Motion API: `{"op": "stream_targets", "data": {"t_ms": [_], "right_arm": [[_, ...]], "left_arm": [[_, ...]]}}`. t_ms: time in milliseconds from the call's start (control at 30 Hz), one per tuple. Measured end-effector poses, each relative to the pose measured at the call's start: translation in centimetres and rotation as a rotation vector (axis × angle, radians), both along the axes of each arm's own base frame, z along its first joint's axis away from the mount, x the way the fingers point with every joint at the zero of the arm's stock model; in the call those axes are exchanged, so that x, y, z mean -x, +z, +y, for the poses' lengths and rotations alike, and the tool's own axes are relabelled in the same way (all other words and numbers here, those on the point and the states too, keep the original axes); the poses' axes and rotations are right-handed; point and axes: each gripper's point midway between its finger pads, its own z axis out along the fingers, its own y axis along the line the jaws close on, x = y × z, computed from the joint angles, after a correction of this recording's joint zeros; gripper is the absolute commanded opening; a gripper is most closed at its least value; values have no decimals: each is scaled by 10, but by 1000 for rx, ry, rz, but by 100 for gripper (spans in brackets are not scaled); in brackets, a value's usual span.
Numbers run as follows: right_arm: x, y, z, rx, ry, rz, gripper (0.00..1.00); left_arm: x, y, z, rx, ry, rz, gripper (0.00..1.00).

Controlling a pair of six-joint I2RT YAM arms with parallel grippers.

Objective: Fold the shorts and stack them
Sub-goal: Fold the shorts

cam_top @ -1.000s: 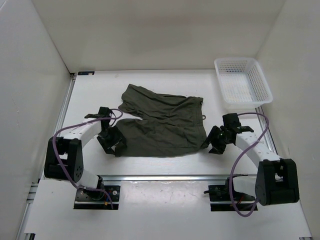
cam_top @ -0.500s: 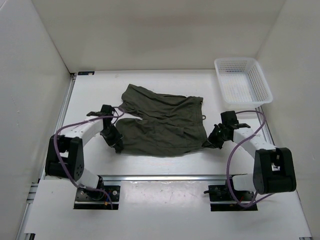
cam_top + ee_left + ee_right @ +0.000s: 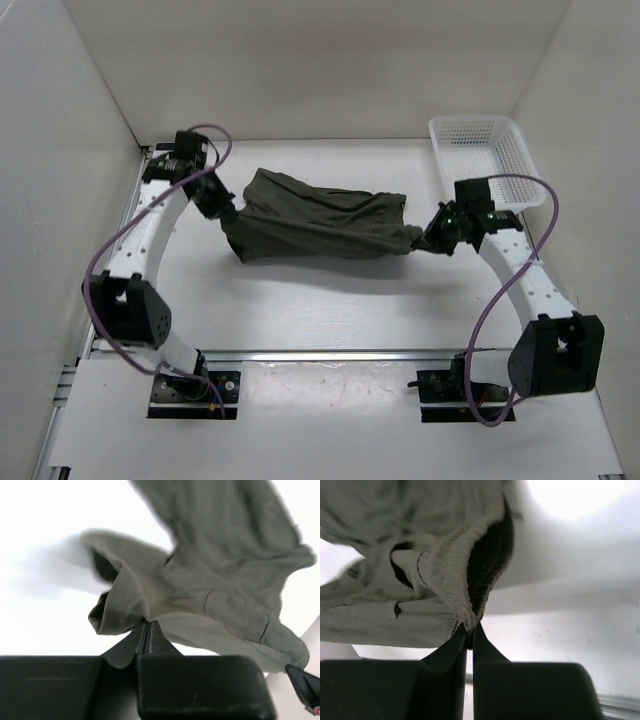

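**Top view.** The left hand point(image 3: 216, 206) is clamped on one end of the shorts point(image 3: 320, 225), and the right hand point(image 3: 430, 241) is clamped on the other end. The cloth is stretched between the hands as a bunched band, with its shadow on the tabletop point(image 3: 330, 310) below. There is bare tabletop on the near side of both hands. The side wall is close outboard of the left hand. The basket point(image 3: 470, 122) stands just beyond the right hand, apart from it.

**Left wrist.** The left hand point(image 3: 148, 630) has its fingers pressed together on a folded hem, and the shorts point(image 3: 225, 580) trail ahead of it and to the right.

**Right wrist.** The right hand point(image 3: 469, 630) has its fingers nipped on the gathered waistband edge of the shorts point(image 3: 435, 570).

**Change.** A second ago the shorts lay spread flat, with both hands low at their near corners. Both hands have since gone up and toward the far side, and the cloth is now drawn narrow.
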Motion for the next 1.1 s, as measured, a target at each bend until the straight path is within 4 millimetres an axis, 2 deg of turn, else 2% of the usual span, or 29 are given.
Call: {"op": "stream_targets", "data": {"t_ms": [100,167,333,467,500,567,600,633,667,700,800,833,867,933,967,1100], "right_arm": [[-34,21,1,19,-9,-47,0],[-62,29,2,33,-18,-65,0],[-116,16,3,68,-35,-45,0],[-155,-2,6,83,-52,-23,0],[-164,-6,6,87,-59,-18,5],[-187,-10,7,97,-73,-25,28],[-201,-12,7,104,-80,-36,59],[-213,-13,7,104,-91,-49,72],[-223,-14,7,108,-93,-61,80],[-229,-14,7,113,-90,-72,89],[-232,-13,6,130,-79,-83,89],[-232,-12,6,135,-75,-90,89],[-229,-13,6,140,-71,-93,88],[-213,-19,6,153,-62,-71,86],[-202,-23,6,160,-57,-53,86],[-164,-42,6,179,-28,16,85]], "left_arm": [[-44,18,-1,0,-1,-52,10],[-72,21,-2,-4,-1,-57,10],[-148,16,-8,-8,-14,-107,10],[-201,1,-13,-13,-26,-159,10],[-212,-6,-14,-14,-29,-169,10],[-231,-19,-16,-13,-34,-193,11],[-241,-28,-17,-10,-39,-204,54],[-250,-35,-19,-9,-49,-218,71],[-258,-41,-20,0,-53,-231,93],[-264,-48,-21,5,-60,-237,100],[-264,-67,-18,2,-74,-210,100],[-259,-72,-14,-6,-79,-191,100],[-254,-77,-11,-14,-85,-174,93],[-237,-82,-3,-27,-93,-130,50],[-227,-82,-1,-36,-107,-112,11],[-198,-77,6,-75,-169,-81,10]]}}
